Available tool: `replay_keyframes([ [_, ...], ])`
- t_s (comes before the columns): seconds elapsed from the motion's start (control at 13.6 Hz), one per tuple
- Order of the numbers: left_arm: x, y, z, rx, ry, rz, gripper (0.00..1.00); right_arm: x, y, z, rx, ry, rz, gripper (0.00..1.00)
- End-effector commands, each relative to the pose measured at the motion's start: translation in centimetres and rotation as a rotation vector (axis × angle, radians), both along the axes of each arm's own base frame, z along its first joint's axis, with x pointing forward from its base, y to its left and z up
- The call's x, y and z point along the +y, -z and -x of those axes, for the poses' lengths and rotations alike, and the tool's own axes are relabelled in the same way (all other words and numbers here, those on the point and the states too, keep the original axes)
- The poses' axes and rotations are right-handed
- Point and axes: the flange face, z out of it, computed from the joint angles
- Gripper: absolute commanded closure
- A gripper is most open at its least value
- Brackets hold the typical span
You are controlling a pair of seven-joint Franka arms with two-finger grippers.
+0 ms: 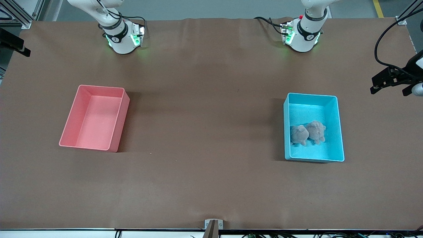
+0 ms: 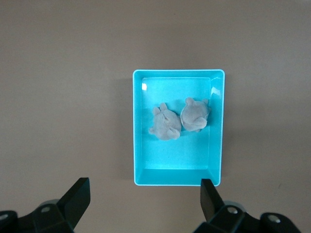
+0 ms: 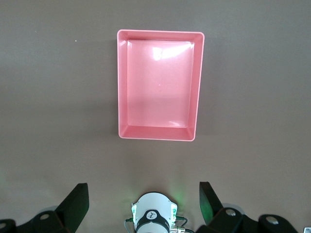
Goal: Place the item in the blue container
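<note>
The blue container (image 1: 310,110) stands on the table toward the left arm's end. Two grey-brown plush toys (image 1: 299,134) (image 1: 316,132) lie side by side in it, touching. From high above, the left wrist view looks down on the blue container (image 2: 175,160) and the plush toys (image 2: 164,123) (image 2: 195,115). My left gripper (image 2: 145,201) is open and holds nothing. My right gripper (image 3: 142,203) is open too, high over its own arm's base, with nothing in it. Both grippers show in the front view.
A pink bin (image 1: 96,122) with nothing in it stands toward the right arm's end, seen from above as the pink bin (image 3: 158,87). The two arm bases (image 1: 122,39) (image 1: 302,36) stand at the table's back edge. My left gripper hangs at the left arm's end.
</note>
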Motion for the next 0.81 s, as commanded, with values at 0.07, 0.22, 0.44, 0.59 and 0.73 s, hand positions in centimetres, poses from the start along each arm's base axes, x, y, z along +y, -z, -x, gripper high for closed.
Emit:
replay_keyframes([
  [0.07, 0.04, -0.10, -0.19, 0.008, 0.016, 0.007, 0.00, 0.23, -0.58, 0.69, -0.015, 0.011, -0.012, 0.00],
  [0.22, 0.04, -0.11, -0.21, 0.007, 0.016, 0.007, 0.00, 0.36, -0.59, 0.66, -0.017, 0.011, -0.017, 0.00],
  [0.44, -0.05, 0.67, -0.67, 0.018, 0.021, 0.010, 0.00, 0.68, -0.63, 0.30, -0.037, 0.000, -0.018, 0.00],
  [0.59, -0.57, 0.76, -0.71, 0.020, 0.030, 0.010, 0.00, 0.80, -0.68, 0.21, -0.043, -0.004, -0.016, 0.00],
  [0.73, -0.45, 0.89, -0.77, 0.022, 0.027, 0.009, 0.00, 1.17, -0.73, 0.09, -0.050, -0.013, -0.007, 0.00],
])
